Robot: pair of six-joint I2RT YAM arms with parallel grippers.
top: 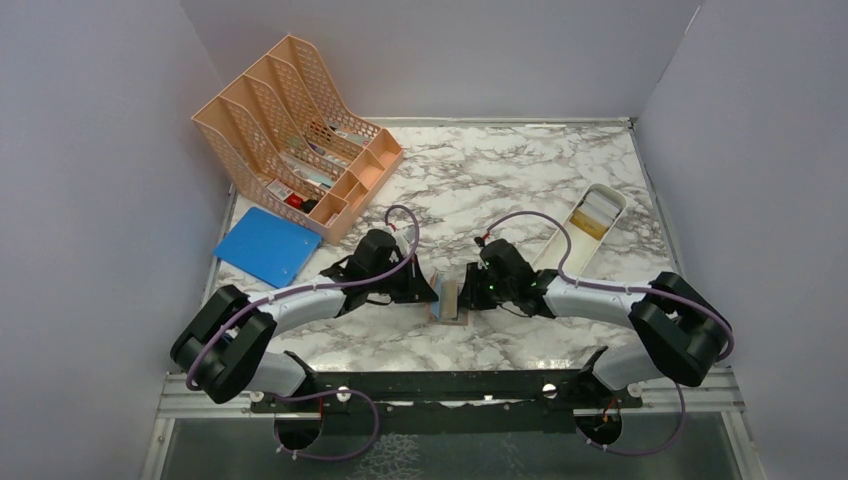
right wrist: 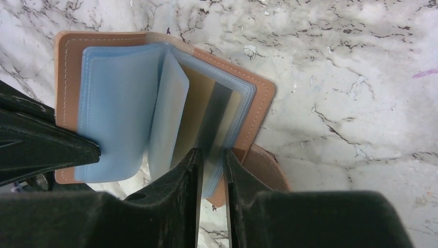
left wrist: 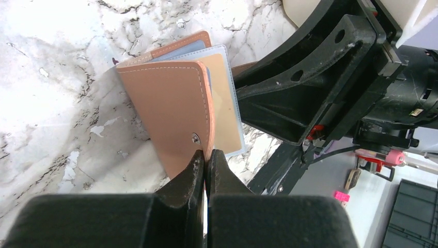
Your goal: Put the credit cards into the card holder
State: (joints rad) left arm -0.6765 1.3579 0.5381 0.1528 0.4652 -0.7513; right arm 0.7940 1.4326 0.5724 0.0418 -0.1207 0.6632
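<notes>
Card holder sits open by the middle of the table's near edge, between your two grippers, spine running near to far. Your left gripper is clenched on its pink cover. Your right gripper straddles a blurred leaf with its jaws narrowly apart; you cannot tell if it grips.

A white marble-patterned bench with grey veins carries four things. A peach mesh file organiser stands at the far left corner, with a blue flat folder lying just in front of it. A white oblong tray lies at the right. The pinkish-tan card holder sits opened near the front middle.
</notes>
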